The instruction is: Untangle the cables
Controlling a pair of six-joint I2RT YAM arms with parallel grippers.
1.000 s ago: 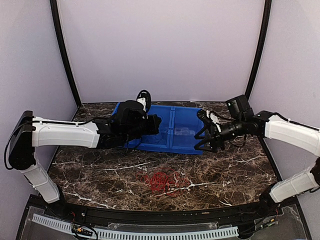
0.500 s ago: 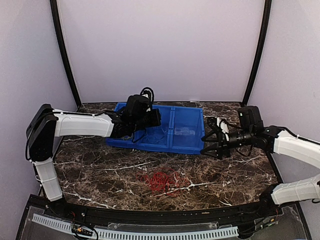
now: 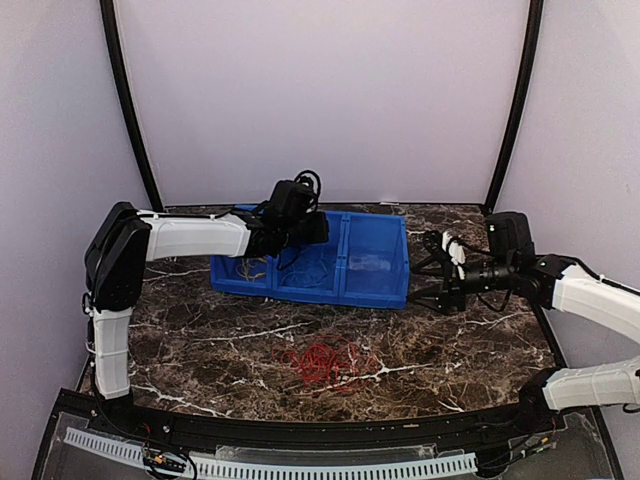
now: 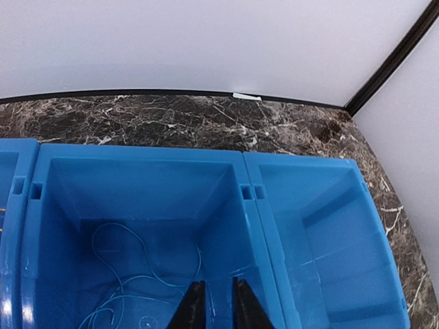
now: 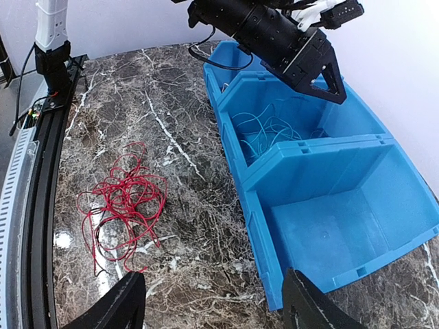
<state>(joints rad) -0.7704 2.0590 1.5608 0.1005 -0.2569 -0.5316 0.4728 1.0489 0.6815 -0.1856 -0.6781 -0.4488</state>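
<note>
blue cable (image 4: 110, 301) cut by lower edge, leftmost bin compartment (image 4: 7, 205) cropped

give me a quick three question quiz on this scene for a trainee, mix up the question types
1. True or false: the red cables lie on the table, outside the blue bin.
2. Seen from the top camera, which compartment of the bin holds the blue cable? A left, B middle, C right.
3. Fill in: the jaws of the right end effector stand ____.

Key: 1 true. 2 B. 3 open.
</note>
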